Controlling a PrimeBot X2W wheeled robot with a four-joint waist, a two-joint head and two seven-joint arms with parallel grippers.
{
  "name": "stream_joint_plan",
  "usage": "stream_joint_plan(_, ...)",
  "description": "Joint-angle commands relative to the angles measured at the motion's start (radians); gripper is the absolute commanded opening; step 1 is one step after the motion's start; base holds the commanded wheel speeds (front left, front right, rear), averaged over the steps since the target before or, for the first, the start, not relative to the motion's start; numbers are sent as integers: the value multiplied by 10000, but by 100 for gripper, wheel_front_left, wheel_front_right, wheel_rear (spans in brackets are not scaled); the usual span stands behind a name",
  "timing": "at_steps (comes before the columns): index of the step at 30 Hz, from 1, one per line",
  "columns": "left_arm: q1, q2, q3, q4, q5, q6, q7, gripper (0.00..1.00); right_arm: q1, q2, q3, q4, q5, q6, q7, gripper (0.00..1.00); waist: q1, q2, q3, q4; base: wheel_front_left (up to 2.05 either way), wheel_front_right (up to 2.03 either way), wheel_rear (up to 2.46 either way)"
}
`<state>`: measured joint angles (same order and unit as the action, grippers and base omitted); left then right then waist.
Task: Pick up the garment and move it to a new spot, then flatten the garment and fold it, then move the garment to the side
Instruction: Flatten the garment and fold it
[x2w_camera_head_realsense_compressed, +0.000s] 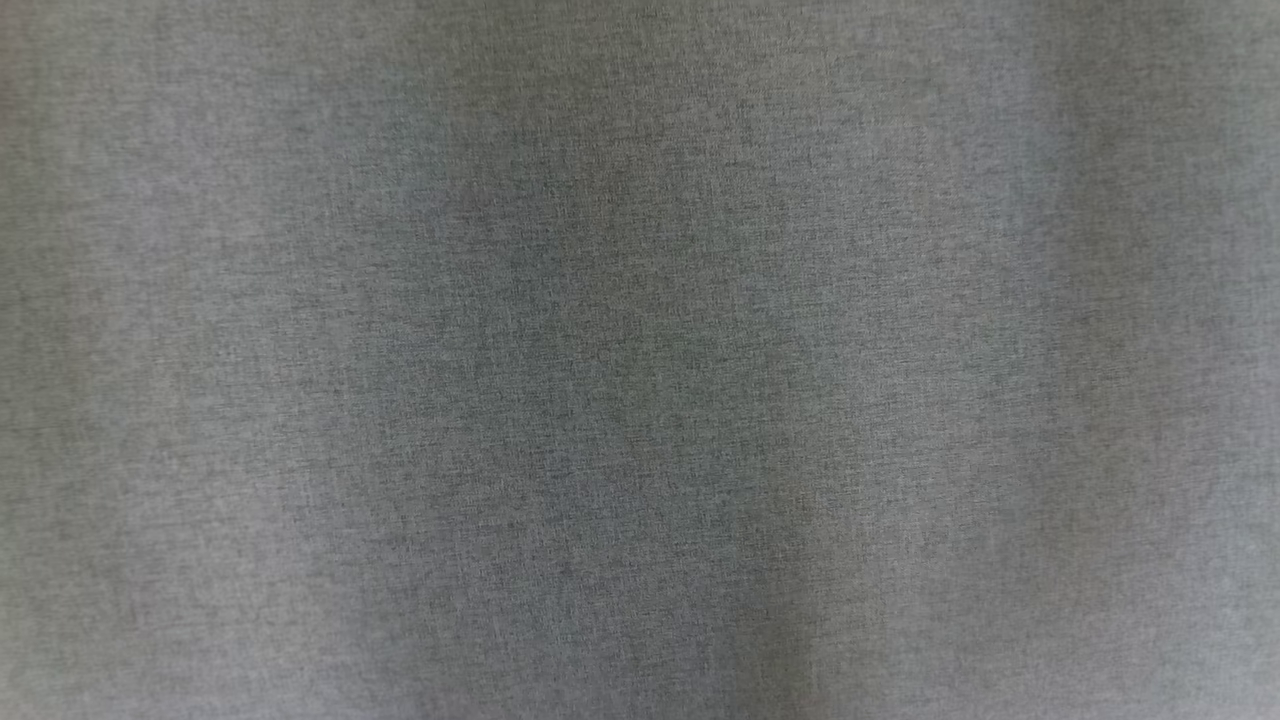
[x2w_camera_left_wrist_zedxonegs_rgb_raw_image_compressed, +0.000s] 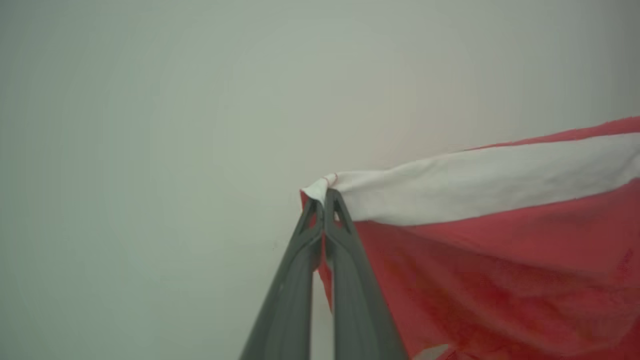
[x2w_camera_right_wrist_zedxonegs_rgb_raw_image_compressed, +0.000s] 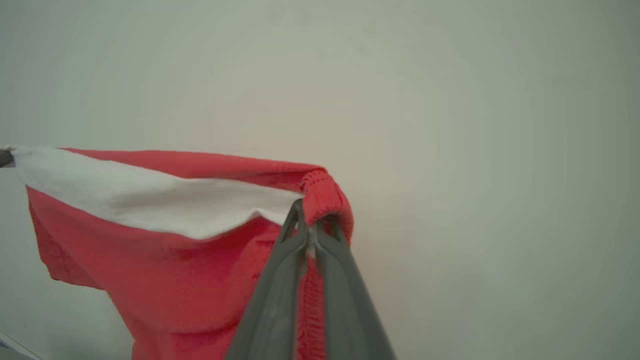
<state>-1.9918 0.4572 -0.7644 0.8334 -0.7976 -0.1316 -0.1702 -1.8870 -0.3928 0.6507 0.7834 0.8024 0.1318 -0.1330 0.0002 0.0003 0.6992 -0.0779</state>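
- On my left wrist feed, the left fingers are pressed together, pinching a corner of the garment right at their tips.
- From that pinch a white band runs away to the right of the fingers, with red cloth hanging in loose folds below it and beside the right finger.
- Beyond the fingertips there is a plain pale background; I can't tell whether it is a wall or something else.
- On my right wrist feed, the right fingers are also clamped tight, and a ribbed hem of the red garment curls over their tips.
- The cloth spreads out to the left of these fingers, white band along the top and red below.
- My head feed gives me a grey woven surface at close range; I can't say what it is.
- My read: the garment is lifted clear and stretched between two gripped points, so the pick-up looks done and I'm somewhere in the carry.
- Left to do, as far as I can judge: set it down at the new spot, flatten it, fold it, then shift it aside.
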Motion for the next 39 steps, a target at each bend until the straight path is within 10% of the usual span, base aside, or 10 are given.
stream_joint_plan(1,-211,90,-36,61,-108,23,-99,0,-134,6,45,72,91,-24,-68,0,-2,-3,95,-22,0,0,0)
stream_joint_plan(13,2335,876,-906,-1060,-1313,23,-927,0,1406,-639,1788,-492,1089,-24,-963,0,-2,-3,-13,320,0,0,0)
stream_joint_plan(29,11875,321,2783,-6339,15,1316,-955,0,8406,-2528,2240,-4599,1582,-24,-1330,0,-2,-3,-2129,501,0,0,0)
stream_joint_plan(39,16532,-509,4053,-6935,715,1014,-957,0,12616,-2838,1694,-5614,1334,-24,-1332,0,-2,-3,-3674,475,0,0,0)
